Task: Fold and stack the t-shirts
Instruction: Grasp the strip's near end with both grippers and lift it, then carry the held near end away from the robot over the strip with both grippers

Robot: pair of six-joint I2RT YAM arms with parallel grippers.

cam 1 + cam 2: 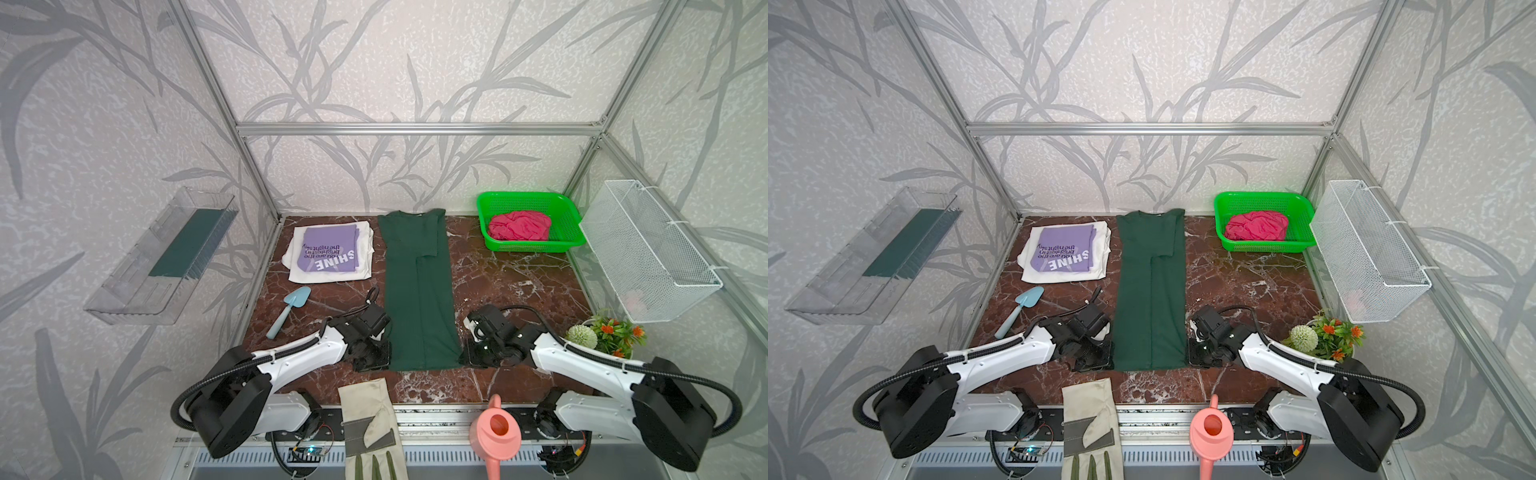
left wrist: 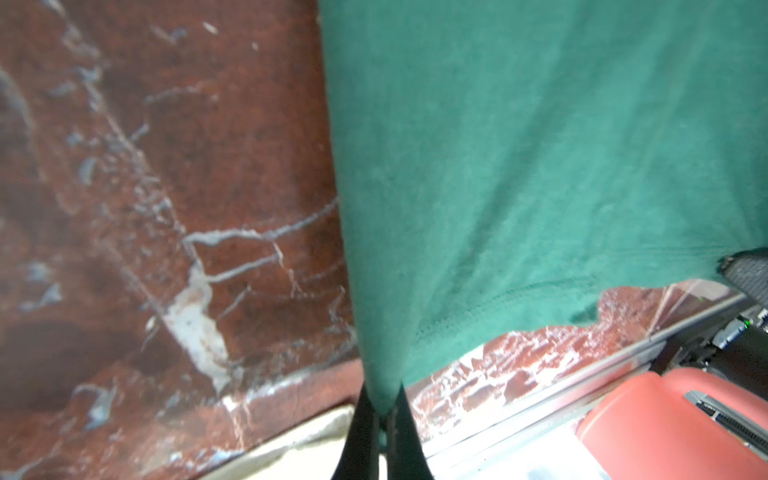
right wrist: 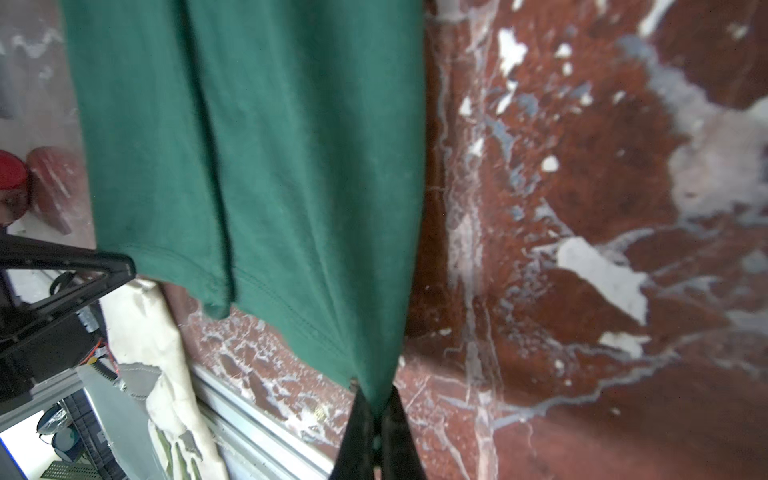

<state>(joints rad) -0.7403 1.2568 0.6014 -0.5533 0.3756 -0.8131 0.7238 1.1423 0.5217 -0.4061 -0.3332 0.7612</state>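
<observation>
A dark green t-shirt [image 1: 417,291] [image 1: 1150,291] lies folded lengthwise into a long strip down the middle of the marble table. My left gripper [image 1: 384,362] [image 2: 384,399] is shut on its near left hem corner. My right gripper [image 1: 463,359] [image 3: 376,399] is shut on the near right hem corner. At the back left, a folded lilac "SHINE" t-shirt [image 1: 328,249] rests on a folded white t-shirt [image 1: 365,253]. A crumpled pink-red t-shirt [image 1: 519,226] sits in the green basket [image 1: 569,212] at the back right.
A beige work glove [image 1: 370,424] and a pink watering can [image 1: 496,436] lie at the front edge. A blue trowel [image 1: 289,309] lies behind my left arm. A small plant [image 1: 611,334] and a white wire basket [image 1: 648,253] stand at the right.
</observation>
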